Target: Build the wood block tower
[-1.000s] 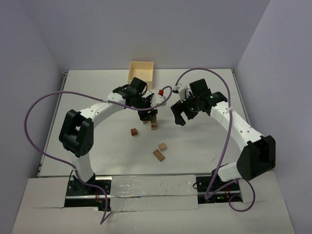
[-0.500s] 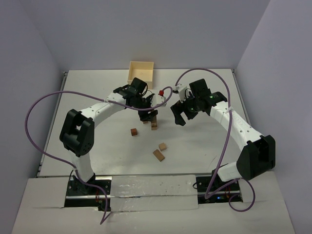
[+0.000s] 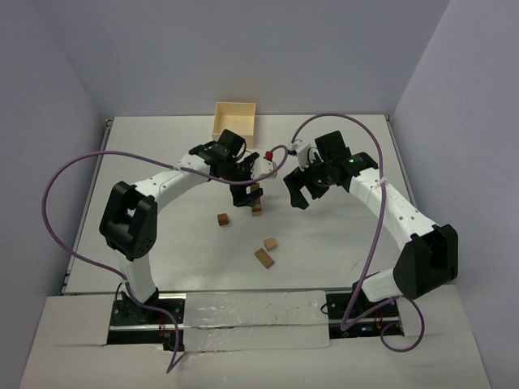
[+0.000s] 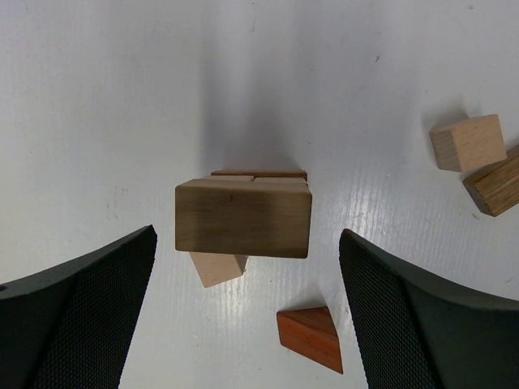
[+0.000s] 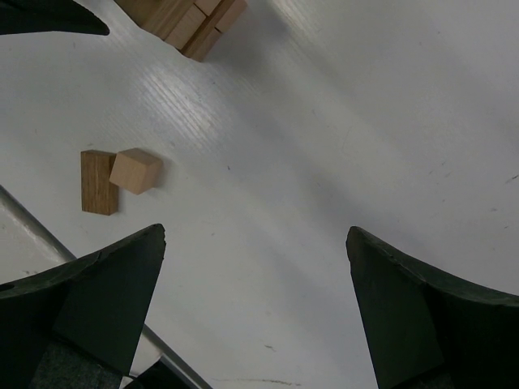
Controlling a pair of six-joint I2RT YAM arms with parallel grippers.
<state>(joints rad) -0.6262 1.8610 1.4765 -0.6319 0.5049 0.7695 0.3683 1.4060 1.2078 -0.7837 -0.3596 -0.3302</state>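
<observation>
Left wrist: end effector (image 4: 247, 237) astride tower (image 4: 243, 212)

white table (image 3: 146, 150), pale lilac walls (image 3: 243, 49)

Robotics lab test cell. Evidence: white table (image 3: 162, 154) boxed in on three sides by plain lilac-grey walls (image 3: 243, 49), like purpose-built enclosure. Two white-and-black robot arms, left arm (image 3: 174, 182) and right arm (image 3: 393, 207), fixed to mounting strip (image 3: 251, 316) at table's near edge. Loose purple cables (image 3: 61, 186) loop from bases up to wrists. Props on table: small wood blocks (image 3: 264, 257), pale wooden box (image 3: 234, 120) at far edge.
</observation>
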